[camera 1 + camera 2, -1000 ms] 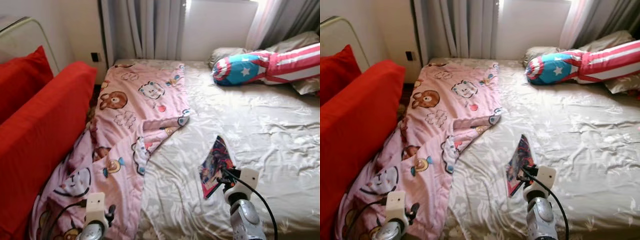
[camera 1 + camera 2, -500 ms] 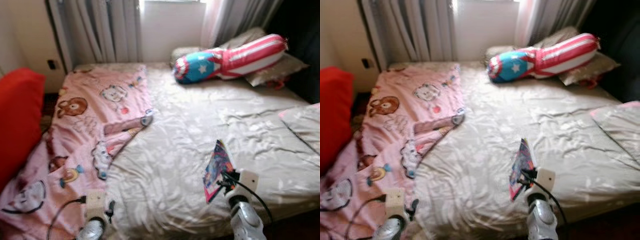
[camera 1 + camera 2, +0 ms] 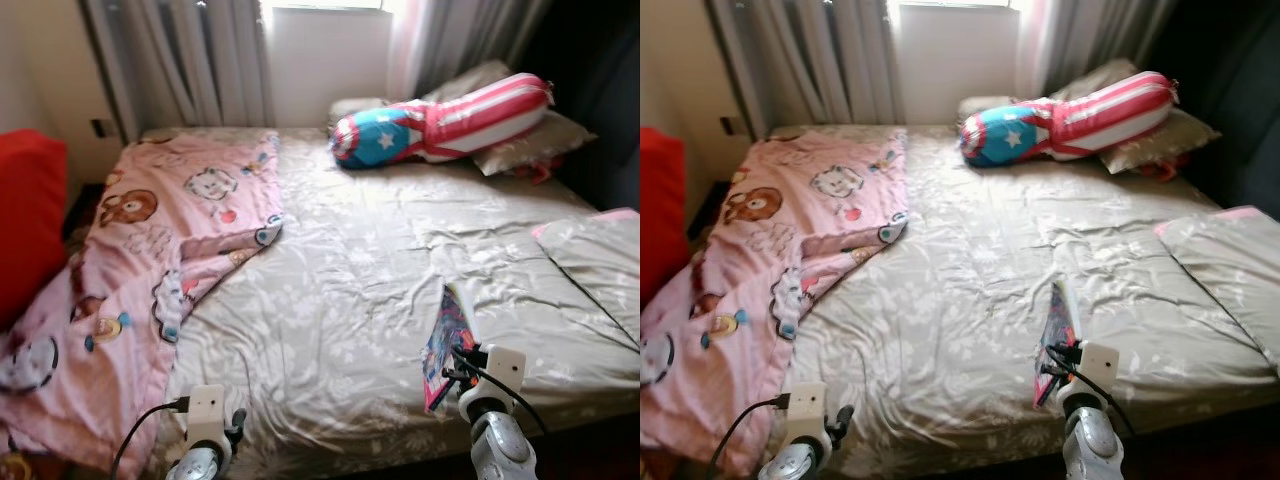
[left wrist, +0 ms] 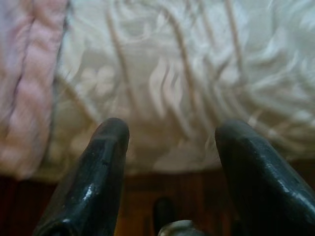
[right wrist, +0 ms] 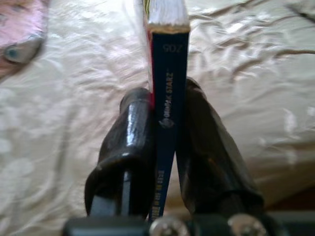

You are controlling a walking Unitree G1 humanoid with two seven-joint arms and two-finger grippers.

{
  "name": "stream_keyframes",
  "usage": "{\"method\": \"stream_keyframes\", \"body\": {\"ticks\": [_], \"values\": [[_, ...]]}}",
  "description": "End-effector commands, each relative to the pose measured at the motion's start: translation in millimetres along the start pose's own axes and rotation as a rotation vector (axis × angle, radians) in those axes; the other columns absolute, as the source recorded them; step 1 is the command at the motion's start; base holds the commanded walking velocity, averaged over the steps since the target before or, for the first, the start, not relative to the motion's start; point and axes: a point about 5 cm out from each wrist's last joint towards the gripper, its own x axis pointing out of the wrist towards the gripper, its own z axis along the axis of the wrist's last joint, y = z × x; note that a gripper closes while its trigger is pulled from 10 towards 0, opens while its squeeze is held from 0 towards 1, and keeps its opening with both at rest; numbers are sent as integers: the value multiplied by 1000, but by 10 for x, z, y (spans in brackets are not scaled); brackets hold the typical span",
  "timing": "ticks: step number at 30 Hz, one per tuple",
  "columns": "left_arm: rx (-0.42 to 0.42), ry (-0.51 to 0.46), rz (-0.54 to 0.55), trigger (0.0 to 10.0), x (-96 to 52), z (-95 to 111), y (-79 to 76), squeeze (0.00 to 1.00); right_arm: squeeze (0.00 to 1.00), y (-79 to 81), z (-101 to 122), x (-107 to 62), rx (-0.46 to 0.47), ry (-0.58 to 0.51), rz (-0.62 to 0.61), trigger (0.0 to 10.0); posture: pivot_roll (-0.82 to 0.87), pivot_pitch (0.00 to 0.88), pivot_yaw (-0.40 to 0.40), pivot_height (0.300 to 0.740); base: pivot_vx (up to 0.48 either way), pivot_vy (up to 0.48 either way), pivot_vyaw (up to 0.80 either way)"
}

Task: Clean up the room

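My right gripper (image 5: 169,132) is shut on a thin book with a dark blue spine (image 5: 169,88). The same book (image 3: 446,345) shows its colourful cover in the eye views, held on edge above the near right part of the bed (image 3: 340,300). My left gripper (image 4: 170,135) is open and holds nothing; it hangs low at the bed's near edge, beside the pink cartoon blanket (image 3: 150,260). That blanket lies crumpled along the left side of the bed and spills off its near left corner.
A red, white and blue star bolster (image 3: 440,115) and beige pillows (image 3: 530,140) lie at the head of the bed. A red sofa cushion (image 3: 30,220) stands at the left. A folded beige quilt (image 3: 600,260) lies at the right. Curtains (image 3: 180,60) hang behind.
The camera has swung right: the red sofa has slid mostly out of view and the right quilt has come in. The book stays held in my right gripper.
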Motion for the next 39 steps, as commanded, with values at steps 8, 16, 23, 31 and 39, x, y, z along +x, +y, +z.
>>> {"method": "stream_keyframes", "body": {"ticks": [8, 16, 23, 31, 39], "values": [[8, -6, -20, 10000, 12, 29, -53, 0, 0, -13, 63, 13, -7, -38, 3, 10000, 18, 0, -65, 740, 0, -329, 0], [4, 8, -20, 10000, -14, -36, -45, 0, 0, 29, 36, 6, -12, -29, 23, 10000, 10, 0, -65, 740, 0, -327, 0], [1, 15, -21, 10000, -25, -62, -47, 0, 0, 34, 103, 43, -7, -51, 18, 10000, 3, 0, -65, 740, 0, -328, 0], [3, 16, -18, 10000, -26, -65, -29, 0, 0, -19, 76, 11, -15, -44, 8, 10000, -1, 0, -63, 740, 0, -326, 0], [7, 13, -19, 10000, -19, -49, -13, 0, 0, -34, 75, 4, -14, -45, -5, 10000, -4, 0, -59, 740, 0, -324, 0]]}}
